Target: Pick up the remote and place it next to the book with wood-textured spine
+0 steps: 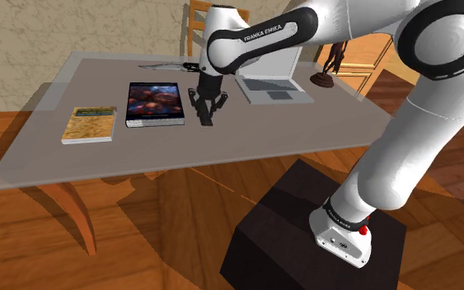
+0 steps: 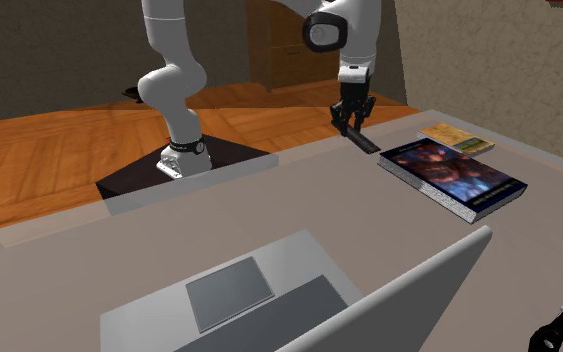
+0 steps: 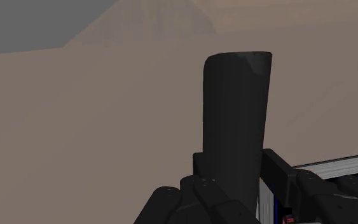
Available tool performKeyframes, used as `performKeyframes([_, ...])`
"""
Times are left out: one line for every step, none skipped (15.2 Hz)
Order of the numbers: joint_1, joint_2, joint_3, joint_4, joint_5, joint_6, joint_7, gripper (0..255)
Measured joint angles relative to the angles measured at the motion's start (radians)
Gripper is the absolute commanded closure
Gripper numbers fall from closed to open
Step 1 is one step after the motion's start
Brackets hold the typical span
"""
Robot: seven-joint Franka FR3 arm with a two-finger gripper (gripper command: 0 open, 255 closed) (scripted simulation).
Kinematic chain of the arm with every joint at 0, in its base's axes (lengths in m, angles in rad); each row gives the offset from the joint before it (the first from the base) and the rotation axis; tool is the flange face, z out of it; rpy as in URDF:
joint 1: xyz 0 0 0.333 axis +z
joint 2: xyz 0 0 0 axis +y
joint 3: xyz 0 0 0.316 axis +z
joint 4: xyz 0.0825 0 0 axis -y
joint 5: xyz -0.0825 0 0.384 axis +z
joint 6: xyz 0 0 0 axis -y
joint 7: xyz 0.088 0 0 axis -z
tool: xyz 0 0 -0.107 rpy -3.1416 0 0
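1. Gripper (image 1: 207,105): we see its 2 black fingers clamped on the remote (image 2: 366,142), 1 on each long side. The wrist view shows the dark slab of the remote gripped at its near end, with the rest jutting out past the fingertips.
2. Remote: it is black and tilted, and sits low over the grey table (image 1: 321,128). We cannot tell whether its far end touches the surface.
3. Large book (image 1: 155,103): it lies flat with a dark nebula cover, just beside the remote on the shoulder view's left.
4. Small ochre book (image 1: 90,123): it lies flat beyond the large book, well apart from the remote. We cannot read either book's spine texture.
5. Open grey laptop (image 1: 273,81): it stands on the other side of the gripper, with a dark statuette (image 1: 327,67) past it.
6. Black stand (image 1: 292,218): it rests on the wooden floor.
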Motion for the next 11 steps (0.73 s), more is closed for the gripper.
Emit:
performKeyframes([0.011,0.013,0.009,0.022,-0.005,-0.008,0.022,255])
performKeyframes([0.021,0.033,0.016,0.054,-0.010,-0.019,0.043,255])
performKeyframes([0.035,0.054,0.026,0.077,-0.017,-0.019,0.070,255])
performKeyframes([0.051,0.082,0.035,0.111,-0.025,-0.024,0.099,255])
performKeyframes([0.064,0.095,0.043,0.127,-0.030,-0.026,0.122,255])
performKeyframes([0.076,0.118,0.049,0.157,-0.037,-0.032,0.143,255])
performKeyframes([0.088,0.143,0.054,0.190,-0.044,-0.040,0.163,255])
performKeyframes([0.100,0.161,0.060,0.215,-0.050,-0.047,0.183,255])
performKeyframes([0.118,0.188,0.067,0.244,-0.060,-0.048,0.210,255])
performKeyframes([0.132,0.220,0.071,0.293,-0.068,-0.065,0.231,255])
performKeyframes([0.146,0.247,0.075,0.344,-0.076,-0.089,0.251,255])
